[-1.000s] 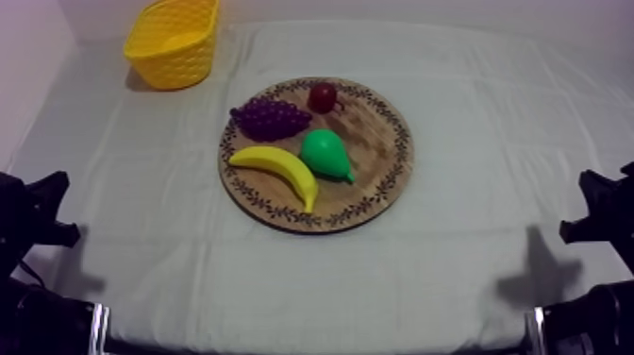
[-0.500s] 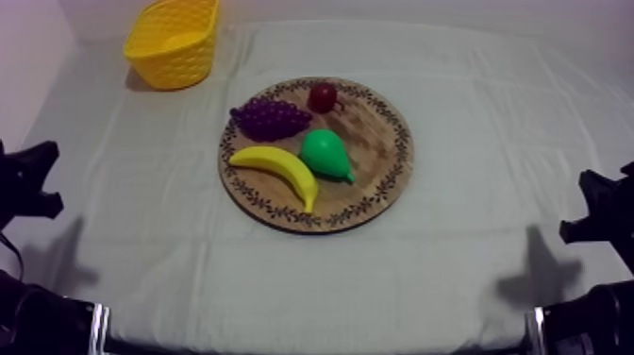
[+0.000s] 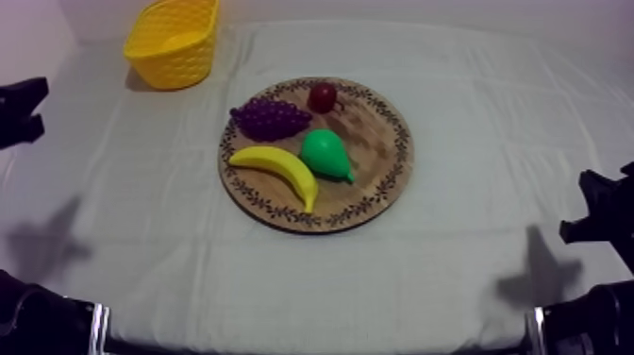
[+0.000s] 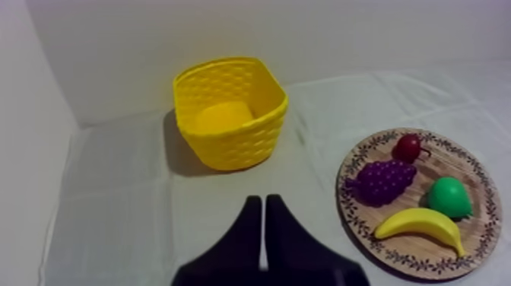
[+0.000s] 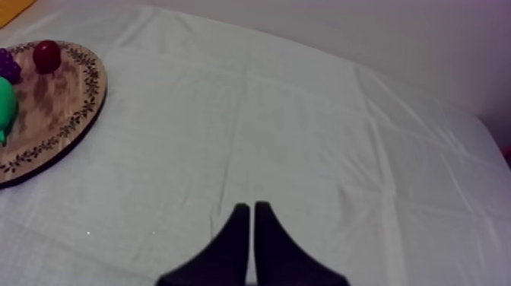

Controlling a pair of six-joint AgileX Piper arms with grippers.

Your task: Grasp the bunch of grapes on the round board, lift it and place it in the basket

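A purple bunch of grapes (image 3: pixel 270 117) lies on the round wooden board (image 3: pixel 379 175), at its far left part, next to a small red fruit (image 3: pixel 323 95). The yellow basket (image 3: pixel 175 42) stands at the table's far left corner. My left gripper (image 3: pixel 21 111) hangs at the left edge, well apart from board and basket. In the left wrist view its fingers (image 4: pixel 263 201) lie together, shut on nothing, with the basket (image 4: pixel 236 144) ahead and the grapes (image 4: pixel 382 181) off to the side. My right gripper (image 5: pixel 252 205) is shut over bare cloth and rests low at the right (image 3: pixel 599 212).
A banana (image 3: pixel 278 170) and a green pear (image 3: pixel 325 154) lie on the near half of the board. Open cloth separates the board from the basket. A wall runs close behind the basket. In the right wrist view the board (image 5: pixel 53 106) is far off.
My left arm has lifted from its low rest at the left and moved toward the far left, its shadow sliding across the cloth. The right arm and the fruit have not moved.
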